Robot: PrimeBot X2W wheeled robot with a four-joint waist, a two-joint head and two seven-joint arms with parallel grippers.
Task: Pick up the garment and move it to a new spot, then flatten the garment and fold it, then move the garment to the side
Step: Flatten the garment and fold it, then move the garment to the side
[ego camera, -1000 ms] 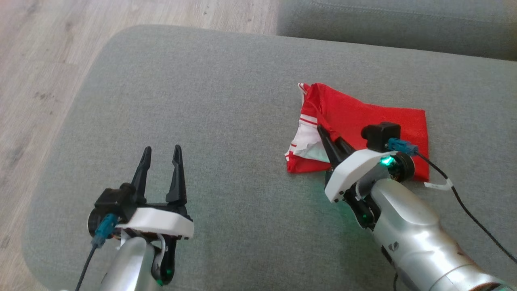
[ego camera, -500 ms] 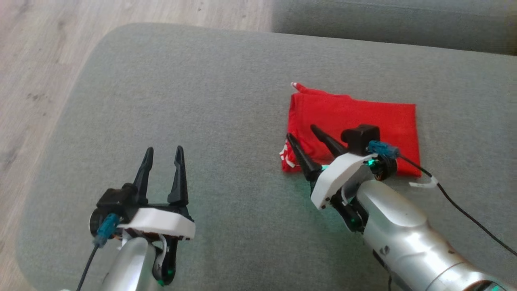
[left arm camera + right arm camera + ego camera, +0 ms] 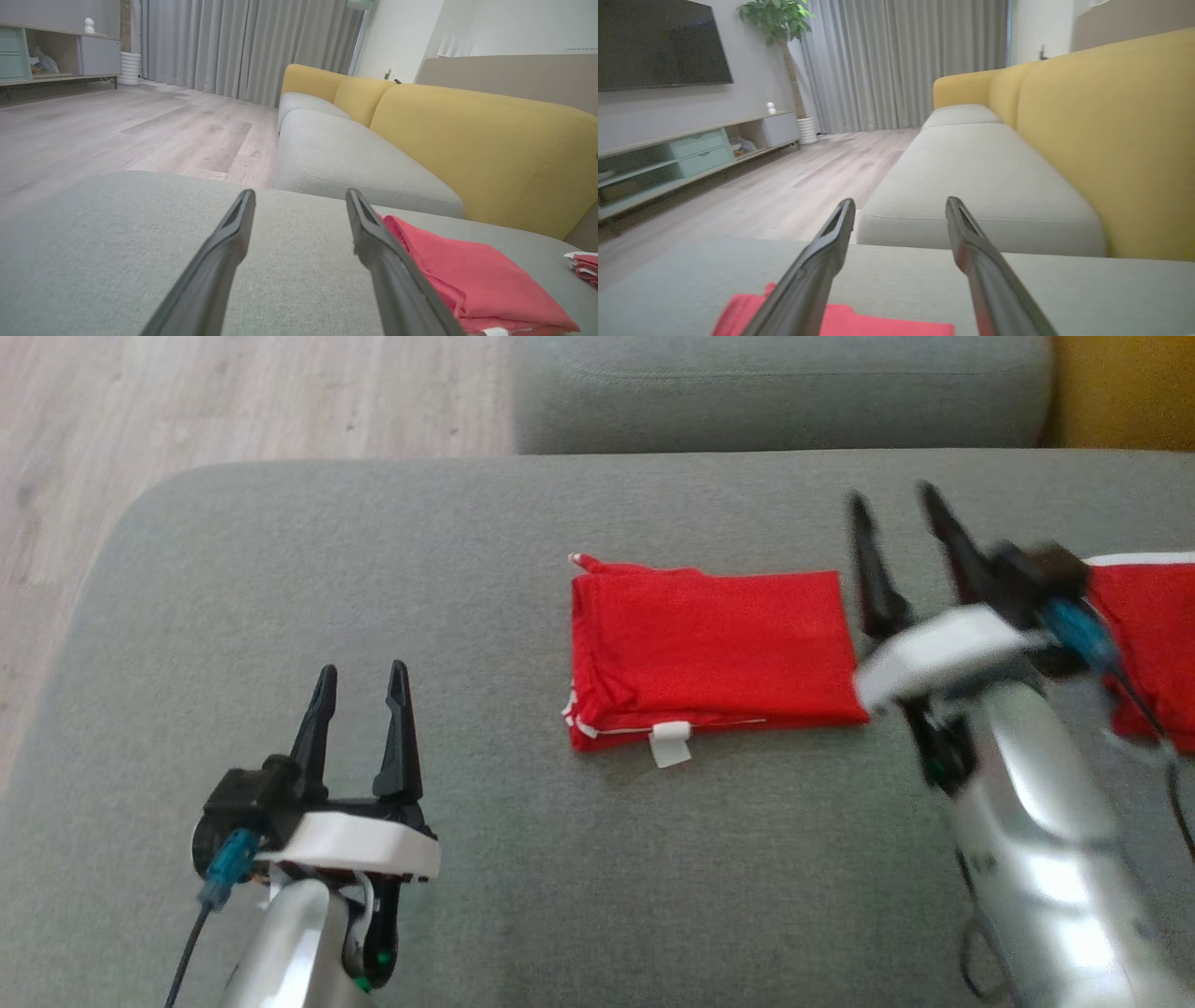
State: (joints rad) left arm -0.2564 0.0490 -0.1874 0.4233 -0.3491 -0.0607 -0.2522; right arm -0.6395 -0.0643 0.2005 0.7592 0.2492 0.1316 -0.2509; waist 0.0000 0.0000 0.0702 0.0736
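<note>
A broad grey seat cushion [image 3: 523,569] lies under both grippers, and a second grey cushion [image 3: 784,392] sits beyond their fingertips. A yellow backrest [image 3: 467,140] runs off to the right of the left gripper in its wrist view. Pale wooden floor [image 3: 187,401] lies ahead and to the left of the left gripper.

The garment [image 3: 709,644], red and folded into a flat rectangle, rests on the cushion between the two grippers. It is ahead and to the right of the left gripper [image 3: 362,668] and well apart from it. It is just to the left of the right gripper [image 3: 892,497], its right edge near that gripper's left finger.

Another red cloth with a white edge [image 3: 1148,635] lies to the right of the right gripper, partly behind its wrist.

The left gripper's fingers stand apart with nothing between them. The right gripper looks blurred in the head view, its fingers also spread and empty.

A small white label [image 3: 670,744] sticks out of the garment's near edge, on the side towards the left gripper
</note>
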